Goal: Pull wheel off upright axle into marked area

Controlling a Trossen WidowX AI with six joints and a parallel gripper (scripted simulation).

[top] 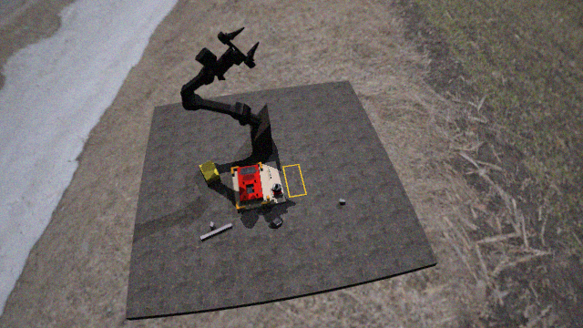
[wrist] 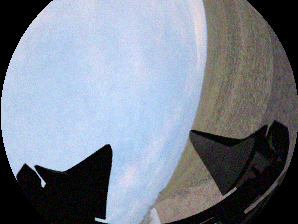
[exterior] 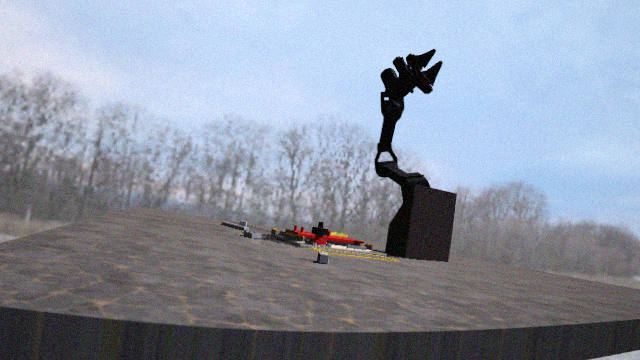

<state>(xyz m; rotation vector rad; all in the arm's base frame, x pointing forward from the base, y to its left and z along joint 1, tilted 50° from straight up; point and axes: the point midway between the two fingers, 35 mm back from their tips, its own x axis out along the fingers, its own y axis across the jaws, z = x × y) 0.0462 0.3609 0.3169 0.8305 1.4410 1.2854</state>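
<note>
The wheel (top: 276,187) (exterior: 320,231) looks like a small dark round piece on the cream side of a red and cream assembly; the axle under it is too small to make out. The marked area (top: 302,179) is a yellow rectangle outline on the table, just right of the assembly in the top view; no wheel lies inside it. My gripper (top: 250,35) (exterior: 438,56) (wrist: 151,142) is open and empty, raised high above the table and far from the wheel, with its fingers pointing up and away. The wrist view shows only sky and ground between the fingers.
The red plate (top: 244,193) covers the assembly's left part. A yellow block (top: 209,172) stands left of it. A grey bar (top: 216,231), a tiny piece (top: 212,225) and a dark grey piece (top: 277,222) lie toward the front. A small grey piece (top: 342,201) (exterior: 323,258) lies right.
</note>
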